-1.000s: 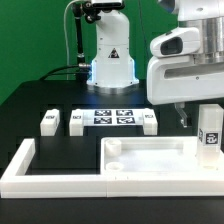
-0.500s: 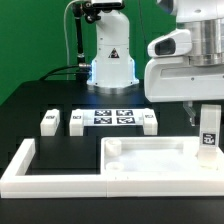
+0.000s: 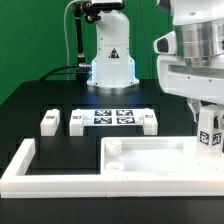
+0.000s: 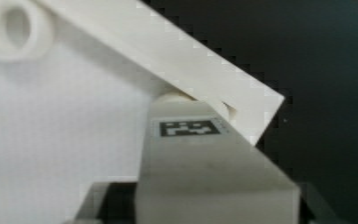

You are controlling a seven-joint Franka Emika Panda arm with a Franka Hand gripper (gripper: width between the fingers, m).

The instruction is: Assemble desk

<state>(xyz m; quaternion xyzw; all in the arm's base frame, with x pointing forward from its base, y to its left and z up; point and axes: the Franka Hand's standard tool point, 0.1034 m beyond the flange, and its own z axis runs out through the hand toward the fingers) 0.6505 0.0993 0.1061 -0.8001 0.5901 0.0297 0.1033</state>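
Marker board (image 3: 113, 118); border fence (image 3: 50, 180); black table (image 3: 30, 103).

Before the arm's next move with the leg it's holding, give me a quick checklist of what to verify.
1. Grip: end effector shut on the small white plastic block leg with a square tag: ok.
2. Held leg upright in the exterior view: ok.
3. Held leg at a corner of the white rimmed rectangular plastic tabletop: ok.
4. Held leg lined up with that corner's hole: cannot tell.
5. Three spare white block legs lie by the marker board, away from the held leg: ok.
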